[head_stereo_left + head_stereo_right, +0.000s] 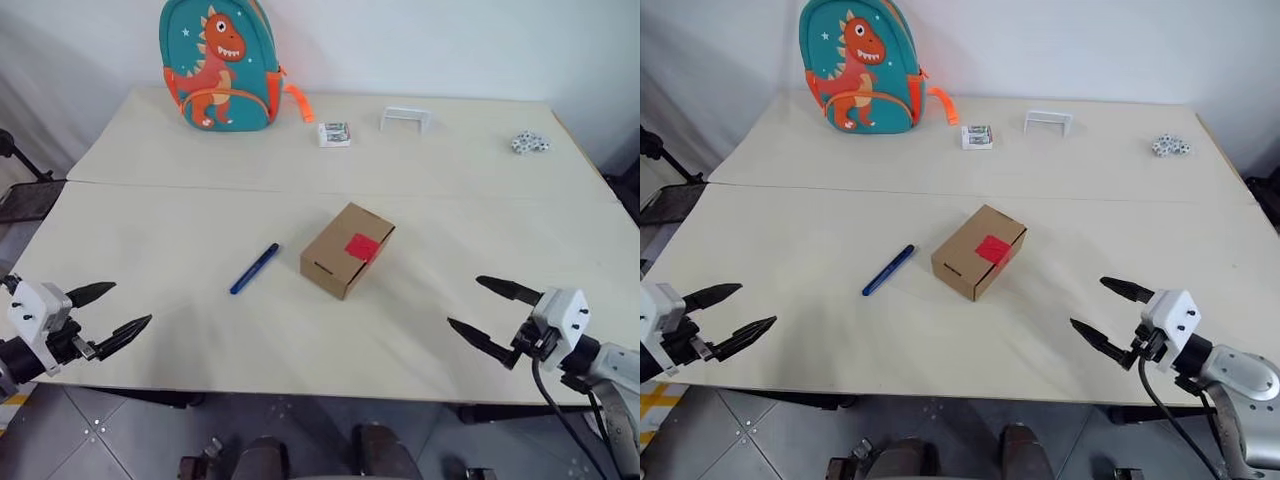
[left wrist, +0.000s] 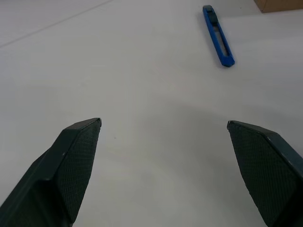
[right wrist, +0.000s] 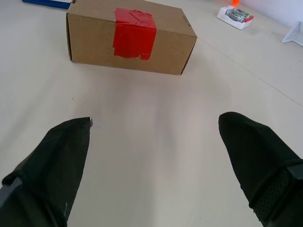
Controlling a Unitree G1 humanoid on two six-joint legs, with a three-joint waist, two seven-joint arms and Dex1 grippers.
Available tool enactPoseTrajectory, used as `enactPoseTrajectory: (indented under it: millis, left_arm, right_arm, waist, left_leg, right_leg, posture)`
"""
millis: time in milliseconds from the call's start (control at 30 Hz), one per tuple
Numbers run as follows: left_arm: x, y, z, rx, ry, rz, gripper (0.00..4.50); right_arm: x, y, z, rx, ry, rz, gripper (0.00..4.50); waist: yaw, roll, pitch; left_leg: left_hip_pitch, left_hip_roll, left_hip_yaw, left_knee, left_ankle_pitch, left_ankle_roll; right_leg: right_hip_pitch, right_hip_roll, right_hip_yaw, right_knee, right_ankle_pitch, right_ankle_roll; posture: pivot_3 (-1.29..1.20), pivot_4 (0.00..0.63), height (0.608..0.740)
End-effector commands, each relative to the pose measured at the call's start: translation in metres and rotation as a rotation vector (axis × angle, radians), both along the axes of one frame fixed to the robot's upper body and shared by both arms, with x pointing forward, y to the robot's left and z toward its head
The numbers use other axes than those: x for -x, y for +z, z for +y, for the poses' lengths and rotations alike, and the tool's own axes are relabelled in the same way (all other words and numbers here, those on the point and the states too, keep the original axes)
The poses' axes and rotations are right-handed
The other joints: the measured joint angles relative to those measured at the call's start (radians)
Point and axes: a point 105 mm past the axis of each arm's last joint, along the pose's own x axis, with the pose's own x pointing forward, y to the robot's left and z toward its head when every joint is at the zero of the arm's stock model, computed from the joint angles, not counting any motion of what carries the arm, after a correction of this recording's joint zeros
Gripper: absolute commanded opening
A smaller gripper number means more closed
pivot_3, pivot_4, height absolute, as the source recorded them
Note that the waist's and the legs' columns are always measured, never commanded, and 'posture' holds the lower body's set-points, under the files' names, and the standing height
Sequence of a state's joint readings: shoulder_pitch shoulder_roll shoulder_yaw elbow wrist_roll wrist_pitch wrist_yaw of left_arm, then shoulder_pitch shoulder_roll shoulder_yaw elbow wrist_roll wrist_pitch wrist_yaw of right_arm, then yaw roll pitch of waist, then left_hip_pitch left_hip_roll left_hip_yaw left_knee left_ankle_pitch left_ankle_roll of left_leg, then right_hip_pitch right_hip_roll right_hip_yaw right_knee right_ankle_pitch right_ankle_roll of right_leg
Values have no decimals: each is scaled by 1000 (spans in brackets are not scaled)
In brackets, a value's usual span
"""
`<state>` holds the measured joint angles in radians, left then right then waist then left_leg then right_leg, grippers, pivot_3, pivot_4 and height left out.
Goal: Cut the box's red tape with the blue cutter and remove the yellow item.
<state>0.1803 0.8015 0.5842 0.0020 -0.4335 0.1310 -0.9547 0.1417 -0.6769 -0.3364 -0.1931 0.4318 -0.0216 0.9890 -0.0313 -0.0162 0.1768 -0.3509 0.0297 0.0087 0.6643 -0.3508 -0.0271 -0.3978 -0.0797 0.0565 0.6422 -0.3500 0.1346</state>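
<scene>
The box [image 1: 346,249], a small brown carton, lies closed in the middle of the table with the red tape [image 1: 362,247] over its upper right edge. The tape [image 3: 134,33] faces my right wrist camera squarely. Just left of the box lies the blue cutter [image 1: 255,268], slanted; it also appears in the left wrist view as a slim blue knife [image 2: 218,35]. My left gripper [image 1: 110,314] hovers open at the near left edge of the table. My right gripper [image 1: 492,315] hovers open at the near right, empty. The yellow item is out of view.
A teal dinosaur backpack [image 1: 218,66] stands at the far left of the table [image 1: 150,250]. Along the back lie a small white printed packet [image 1: 334,134], a white bracket [image 1: 405,118] and a cluster of small dice-like pieces [image 1: 529,143].
</scene>
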Motion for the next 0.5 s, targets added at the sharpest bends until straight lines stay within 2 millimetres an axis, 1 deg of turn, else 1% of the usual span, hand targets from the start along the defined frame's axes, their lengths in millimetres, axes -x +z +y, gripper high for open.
enactPoseTrajectory:
  millis: [33, 100, 133, 200, 233, 300, 333, 400, 500]
  left_arm:
    - [-11, 17, 4, -26, 36, -78, 4499]
    - [-16, 24, -1, 17, 16, -91, 4499]
    - [-20, 30, -6, 38, -4, -93, 4500]
    - [-35, 43, -9, 83, 6, -100, 4500]
    - [-46, 52, -16, 86, -13, -127, 4500]
    - [-65, 59, -32, 68, -75, -138, 4500]
    - [-73, 60, -40, 50, -105, -139, 4142]
    - [-86, 60, -52, 21, -144, -135, 3671]
    - [-119, 58, -76, -7, -180, -123, 2821]
  right_arm:
    - [0, 11, 8, -24, 17, -50, 4500]
    - [-1, 14, 7, -43, 3, -58, 4500]
    - [-2, 19, 4, -57, -22, -76, 4320]
    - [-7, 31, -2, -90, -82, -116, 3966]
    - [-10, 36, -6, -106, -119, -131, 3662]
    - [-16, 41, -8, -108, -172, -144, 3024]
    - [-19, 41, -8, -103, -190, -144, 2682]
    - [-23, 40, -7, -93, -214, -137, 2036]
    - [-36, 33, -2, -73, -275, -82, 1036]
  waist:
    - [0, 0, 0]
    - [1, 0, 0]
    - [1, 0, 0]
    - [3, 0, 0]
    - [7, 0, 0]
    - [10, 0, 0]
    - [9, 0, 0]
    - [6, 0, 0]
    - [3, 1, 0]
  left_leg:
    - [0, 0, 0, 0, 0, 0]
    - [0, 1, -1, 0, 0, 0]
    - [0, 1, -1, 0, 0, 0]
    - [0, 0, -1, 0, 0, 0]
    - [0, 0, -1, 1, 0, 0]
    - [-2, -1, -4, 2, 0, 0]
    - [-2, -2, -4, 2, 1, 0]
    - [-1, -3, -4, 2, 1, 0]
    - [-2, -3, -2, 2, 3, -4]
  right_leg:
    - [0, 0, 0, 0, 0, 0]
    - [0, 0, -1, 1, 0, 0]
    - [0, 0, -1, 1, 0, 0]
    - [0, 0, -1, 1, 0, 0]
    - [0, 0, -1, 1, 0, 0]
    - [0, 1, -3, 2, 0, 0]
    - [0, 1, -4, 2, 0, 0]
    - [1, 1, -4, 2, 1, 1]
    - [0, 3, -6, 2, 1, 2]
  posture:
    - [0, 150, 740]
    - [0, 150, 740]
    - [0, 150, 740]
    - [0, 150, 740]
    - [0, 150, 740]
    - [0, 150, 740]
    - [0, 150, 740]
    - [0, 150, 740]
    - [0, 150, 740]
